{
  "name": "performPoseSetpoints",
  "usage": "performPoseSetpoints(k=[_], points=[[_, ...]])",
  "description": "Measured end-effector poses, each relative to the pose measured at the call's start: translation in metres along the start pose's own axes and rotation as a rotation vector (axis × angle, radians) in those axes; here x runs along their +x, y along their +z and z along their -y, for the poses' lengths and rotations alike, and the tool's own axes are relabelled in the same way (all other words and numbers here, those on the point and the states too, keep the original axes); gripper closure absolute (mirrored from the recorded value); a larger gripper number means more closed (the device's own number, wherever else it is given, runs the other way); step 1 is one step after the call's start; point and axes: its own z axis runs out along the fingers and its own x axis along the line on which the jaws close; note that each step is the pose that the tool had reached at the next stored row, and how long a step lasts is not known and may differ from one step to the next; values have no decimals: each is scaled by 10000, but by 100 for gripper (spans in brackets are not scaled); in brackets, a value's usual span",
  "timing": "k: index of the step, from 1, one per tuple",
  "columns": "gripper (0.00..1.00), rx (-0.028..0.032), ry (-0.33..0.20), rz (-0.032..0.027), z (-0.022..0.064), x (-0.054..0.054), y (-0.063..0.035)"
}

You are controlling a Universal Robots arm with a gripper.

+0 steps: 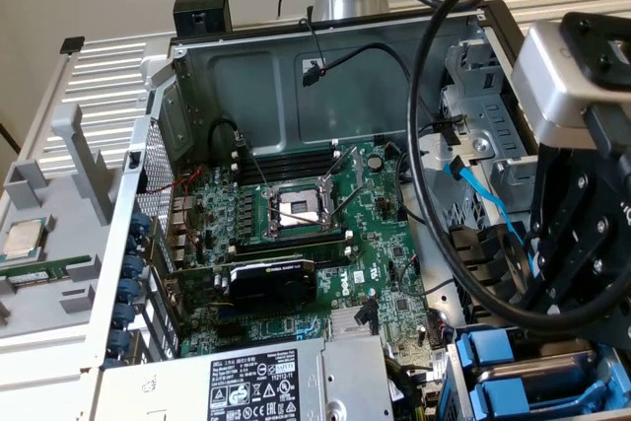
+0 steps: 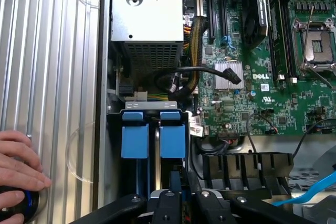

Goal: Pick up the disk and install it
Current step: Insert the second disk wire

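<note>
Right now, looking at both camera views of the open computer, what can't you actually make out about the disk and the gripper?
- Disk, wrist view: the gripper covers its lower part, the label unseen.
- Disk, exterior view: cut off by the frame's edge, partly behind the gripper's black body.
- Whether the disk is fully seated in its bay: hidden inside.
- A person's hand, wrist view: cut off; the object under it is unclear.

Blue drive carriers (image 2: 154, 134): we count two, side by side in the bay.
Open computer case (image 1: 246, 76): we see one.
Empty processor socket (image 1: 297, 210): we count one.
Graphics card (image 1: 271, 281): one.
Person's hand (image 2: 18, 171): one.
</note>
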Motion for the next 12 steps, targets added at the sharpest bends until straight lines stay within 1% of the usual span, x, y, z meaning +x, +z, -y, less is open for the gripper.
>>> performPoseSetpoints(k=[8,12], points=[[84,0,0,-2,0,-5,2],[84,12,0,-3,0,-5,9]])
